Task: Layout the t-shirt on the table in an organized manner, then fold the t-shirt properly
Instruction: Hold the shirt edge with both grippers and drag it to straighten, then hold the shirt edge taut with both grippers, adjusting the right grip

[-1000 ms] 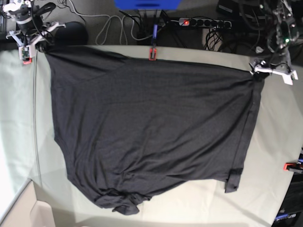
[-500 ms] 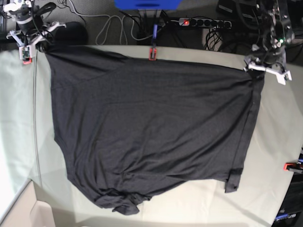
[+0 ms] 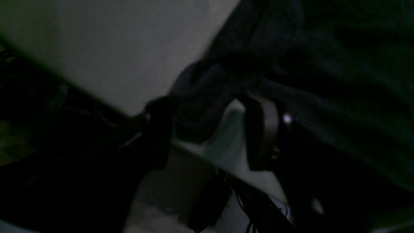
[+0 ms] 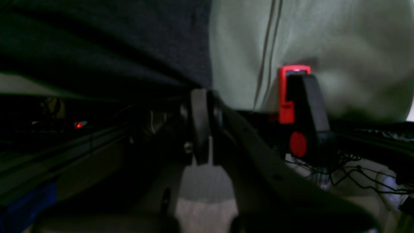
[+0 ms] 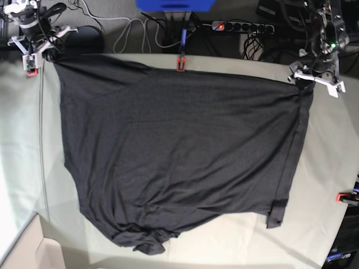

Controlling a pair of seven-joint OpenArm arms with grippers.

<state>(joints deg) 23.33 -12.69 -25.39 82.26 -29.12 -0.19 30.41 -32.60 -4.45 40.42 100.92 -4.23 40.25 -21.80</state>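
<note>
The t-shirt [image 5: 179, 151] lies spread over the middle of the worktop [image 5: 331, 162], its long top edge running along the far edge and reaching toward both far corners; the near end is bunched into a small crumpled heap close to the near edge. The plain side is up, no graphic showing.

My right claw [image 4: 200, 97] sits at the far corner on the base view's left, jaws together and clamped on the t-shirt's corner, with a red-orange clamp [image 4: 292, 97] just beside it on the worktop's edge. My left claw [image 3: 210, 129] is at the opposite far corner, jaws apart with a fold of dark cloth lying between them; the wrist picture is too dim for me to say whether the fingers [image 3: 262, 129] touch it, but I see no grip there.

I judge the layout step is in hand, not the folding. The risk I see: if the left claw shuts on too little cloth, the corner will slip out when I pull and the top edge will sag. Pulling hard against the right claw's hold could drag the shirt off the far edge, or snag it on that clamp. The crumpled near end may fold crooked unless smoothed.
</note>
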